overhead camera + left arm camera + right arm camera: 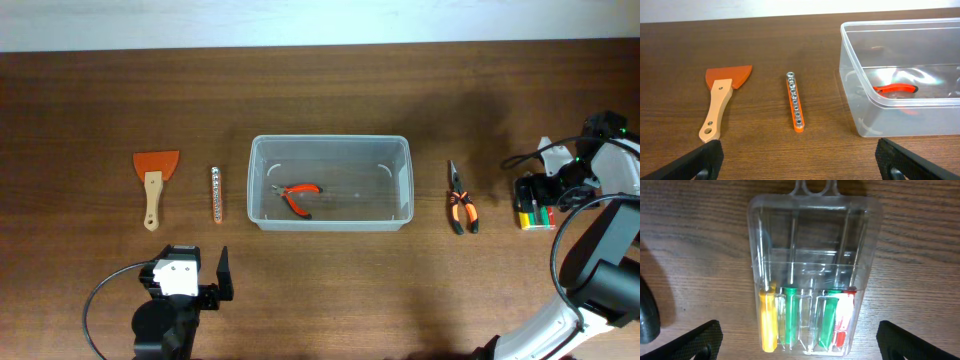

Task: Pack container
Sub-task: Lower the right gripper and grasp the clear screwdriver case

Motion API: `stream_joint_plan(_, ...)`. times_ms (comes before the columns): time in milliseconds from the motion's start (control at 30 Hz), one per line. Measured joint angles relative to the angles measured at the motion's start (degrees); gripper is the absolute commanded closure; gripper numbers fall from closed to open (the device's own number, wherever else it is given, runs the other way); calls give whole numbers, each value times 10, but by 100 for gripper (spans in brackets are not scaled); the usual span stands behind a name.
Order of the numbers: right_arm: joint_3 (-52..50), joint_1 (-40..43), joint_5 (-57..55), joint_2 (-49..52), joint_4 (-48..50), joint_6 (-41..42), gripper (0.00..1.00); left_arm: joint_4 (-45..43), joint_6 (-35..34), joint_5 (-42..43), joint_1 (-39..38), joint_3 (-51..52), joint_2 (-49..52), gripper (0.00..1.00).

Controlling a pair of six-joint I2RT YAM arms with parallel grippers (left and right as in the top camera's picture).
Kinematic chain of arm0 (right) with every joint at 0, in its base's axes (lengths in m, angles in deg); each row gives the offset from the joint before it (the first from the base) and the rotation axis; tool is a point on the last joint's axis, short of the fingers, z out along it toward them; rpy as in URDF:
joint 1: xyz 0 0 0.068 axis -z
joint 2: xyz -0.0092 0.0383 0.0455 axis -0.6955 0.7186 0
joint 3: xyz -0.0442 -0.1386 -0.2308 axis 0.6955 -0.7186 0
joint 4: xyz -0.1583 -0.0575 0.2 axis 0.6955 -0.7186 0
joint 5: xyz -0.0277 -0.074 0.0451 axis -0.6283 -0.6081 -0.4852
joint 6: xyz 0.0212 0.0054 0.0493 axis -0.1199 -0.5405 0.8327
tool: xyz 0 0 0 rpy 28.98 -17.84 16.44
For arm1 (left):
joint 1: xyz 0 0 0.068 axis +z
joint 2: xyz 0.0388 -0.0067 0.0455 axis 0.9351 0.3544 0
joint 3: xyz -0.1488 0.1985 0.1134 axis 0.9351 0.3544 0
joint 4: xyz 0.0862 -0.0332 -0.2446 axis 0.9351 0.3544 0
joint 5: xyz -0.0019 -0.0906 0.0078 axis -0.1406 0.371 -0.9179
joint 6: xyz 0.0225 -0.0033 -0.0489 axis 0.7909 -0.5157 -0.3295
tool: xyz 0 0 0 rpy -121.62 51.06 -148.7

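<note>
The clear plastic container (pixel 330 182) stands mid-table with red-handled pliers (pixel 298 196) inside; it also shows in the left wrist view (pixel 900 75), pliers (pixel 895 89) visible through its wall. My left gripper (pixel 195 285) is open and empty near the front edge, its fingertips (pixel 799 162) short of an orange bit holder (pixel 794 101) and a wooden-handled orange scraper (pixel 720 102). My right gripper (pixel 540 195) hovers open over a small clear case of coloured screwdrivers (pixel 810 275), fingers (pixel 800 340) either side of it, not touching.
Orange-and-black pliers (pixel 460 209) lie right of the container. The scraper (pixel 155 185) and bit holder (pixel 216 194) lie to its left. The right arm's cables and base (pixel 600 270) fill the right edge.
</note>
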Motion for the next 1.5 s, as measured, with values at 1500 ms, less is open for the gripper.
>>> stream_joint_plan(1500,0,0,-9,51,23,5,1,0,0,0,0,0,0,1)
